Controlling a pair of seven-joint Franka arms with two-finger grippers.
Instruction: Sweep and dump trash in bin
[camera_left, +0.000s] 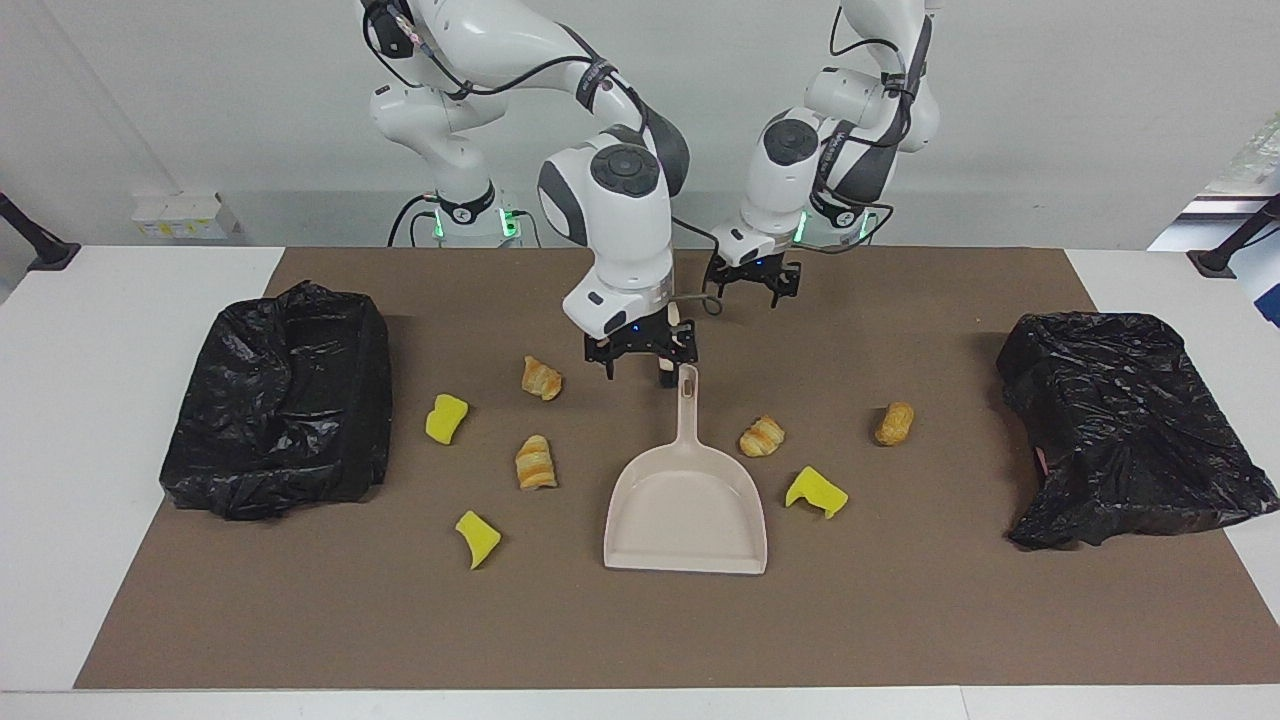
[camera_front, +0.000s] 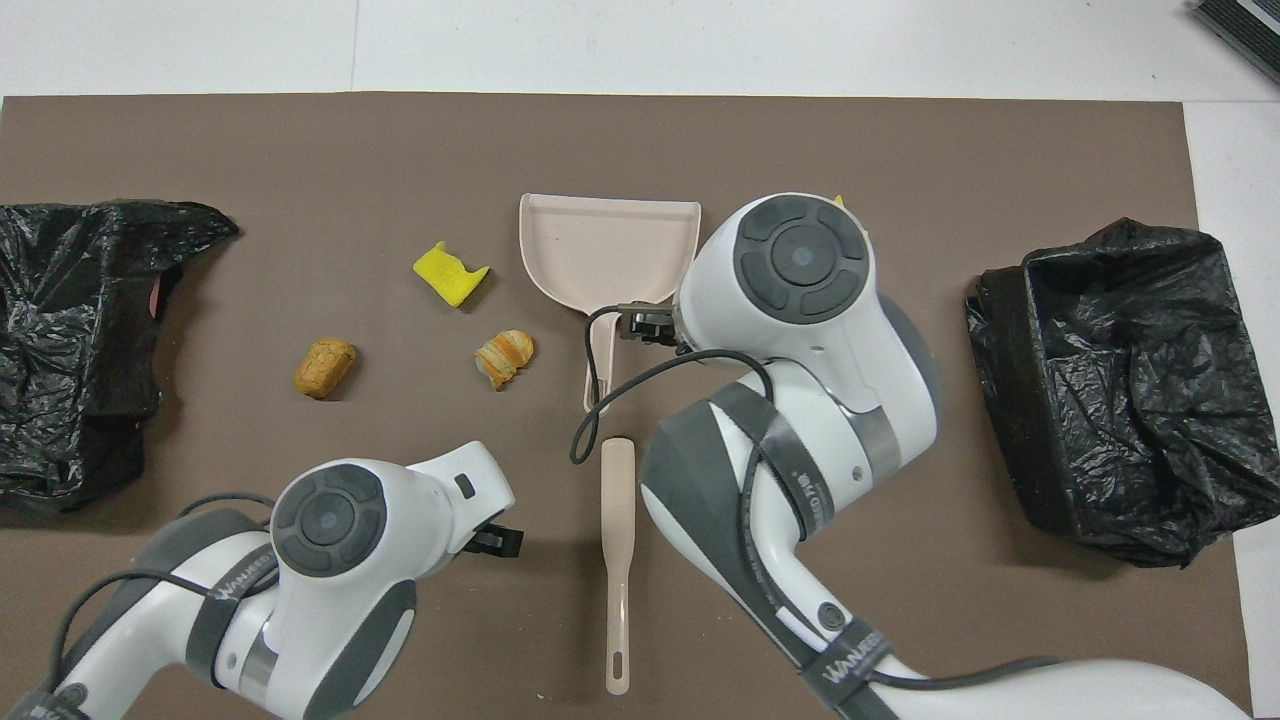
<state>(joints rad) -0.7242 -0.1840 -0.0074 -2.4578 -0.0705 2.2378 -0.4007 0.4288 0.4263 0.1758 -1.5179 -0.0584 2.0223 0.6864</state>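
Note:
The trash lies scattered on the brown mat: several striped pastries (camera_left: 541, 378) (camera_left: 535, 463) (camera_left: 762, 437) (camera_left: 895, 423) and three yellow chunks (camera_left: 446, 418) (camera_left: 478, 538) (camera_left: 816, 492). A beige dustpan (camera_left: 686, 510) sits mid-mat, its handle pointing at the robots. In line with that handle lies the beige brush (camera_front: 618, 540), mostly hidden in the facing view. My right gripper (camera_left: 640, 372) hangs open high above the mat beside the dustpan handle, holding nothing. My left gripper (camera_left: 752, 295) is open and raised beside the brush handle, toward the left arm's end.
Two bins lined with black bags stand on the mat, one (camera_left: 280, 400) at the right arm's end and one (camera_left: 1130, 430) at the left arm's end. In the overhead view the right arm covers the pastries and chunks on its side.

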